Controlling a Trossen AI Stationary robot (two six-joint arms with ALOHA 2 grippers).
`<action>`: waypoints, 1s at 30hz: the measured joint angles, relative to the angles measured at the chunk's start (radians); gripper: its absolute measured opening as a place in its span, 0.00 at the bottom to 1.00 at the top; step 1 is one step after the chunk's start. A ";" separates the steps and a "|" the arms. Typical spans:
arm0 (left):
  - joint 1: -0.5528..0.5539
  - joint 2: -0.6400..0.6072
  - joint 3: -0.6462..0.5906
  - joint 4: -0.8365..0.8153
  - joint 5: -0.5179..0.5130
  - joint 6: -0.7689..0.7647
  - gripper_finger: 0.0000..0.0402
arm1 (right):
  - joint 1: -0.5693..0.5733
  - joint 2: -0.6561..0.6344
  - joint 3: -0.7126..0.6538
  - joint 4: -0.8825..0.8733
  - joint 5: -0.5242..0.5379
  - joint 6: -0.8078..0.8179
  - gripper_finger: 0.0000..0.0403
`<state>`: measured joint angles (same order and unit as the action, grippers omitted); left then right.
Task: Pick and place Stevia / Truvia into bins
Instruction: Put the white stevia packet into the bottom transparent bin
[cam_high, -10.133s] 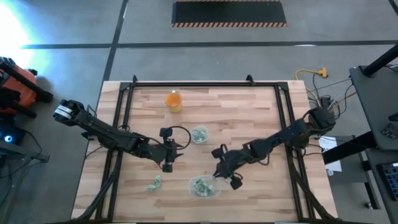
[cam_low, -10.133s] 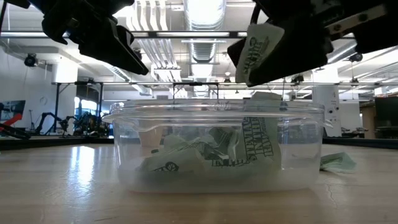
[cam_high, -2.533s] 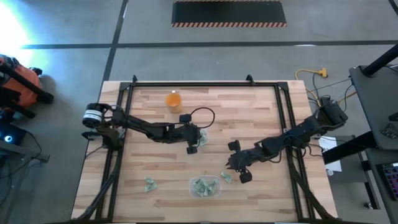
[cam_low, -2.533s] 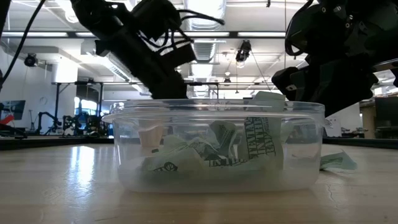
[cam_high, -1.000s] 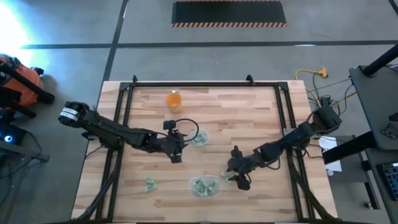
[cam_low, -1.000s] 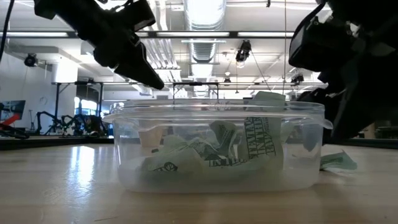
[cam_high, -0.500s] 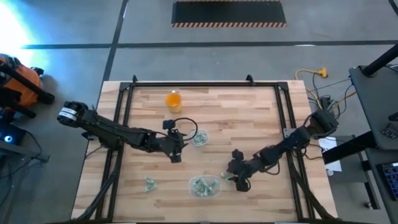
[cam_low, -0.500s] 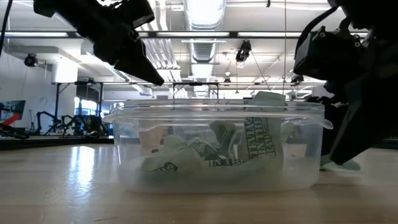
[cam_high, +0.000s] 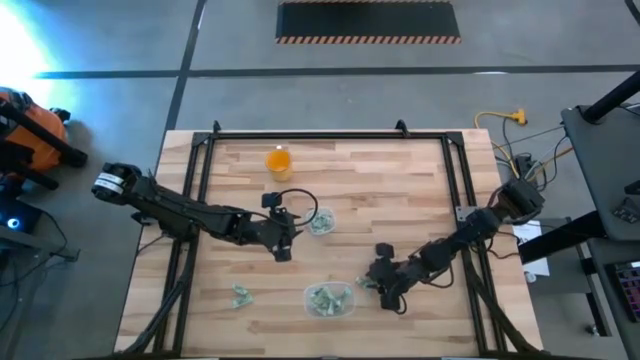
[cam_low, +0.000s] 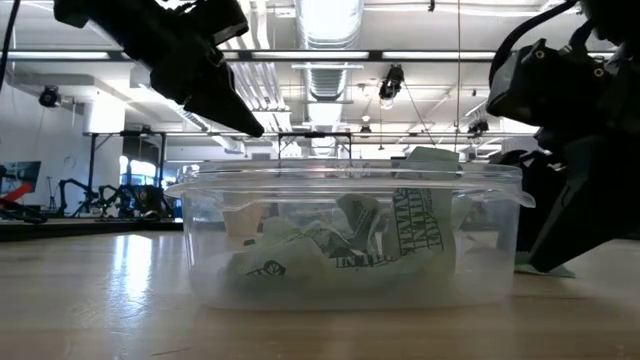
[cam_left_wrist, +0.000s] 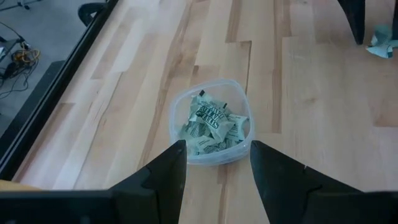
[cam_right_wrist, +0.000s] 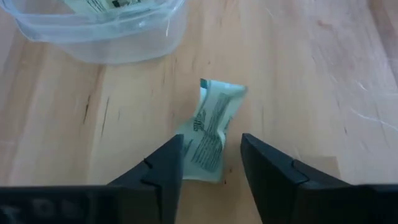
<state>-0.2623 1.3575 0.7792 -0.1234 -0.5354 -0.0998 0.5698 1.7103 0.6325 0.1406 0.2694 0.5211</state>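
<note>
Pale green/wht sachets (cam_right_wrist: 211, 130), orange cup (cam_high: 279, 160)

From the low view, I see the right arm's fingers (cam_low: 560, 235) hiding the sachet (cam_right_wrist: 208, 130) beside the tub (cam_low: 345, 235); print inside the tub stays unreadable.

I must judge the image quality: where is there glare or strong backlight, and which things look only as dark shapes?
High view: a white glare patch burns out the floor at the upper left. Low view: bright ceiling lights behind turn both arms into black silhouettes above the clear rounded-rectangular plastic tub. Right wrist view: even light; the pale green-and-white paper sachet reads clearly.
</note>
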 joint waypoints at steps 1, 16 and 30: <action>0.000 0.000 0.000 0.000 0.000 0.000 0.40 | 0.004 0.000 -0.001 -0.003 0.009 0.000 0.37; 0.000 0.000 0.000 -0.017 0.000 -0.003 0.40 | 0.035 -0.002 -0.003 -0.012 0.057 -0.013 0.05; -0.002 -0.012 -0.001 -0.121 0.001 -0.060 0.40 | 0.035 -0.147 -0.008 -0.206 0.160 -0.058 0.02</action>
<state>-0.2638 1.3456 0.7784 -0.2449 -0.5348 -0.1601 0.6048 1.5632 0.6243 -0.0654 0.4298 0.4635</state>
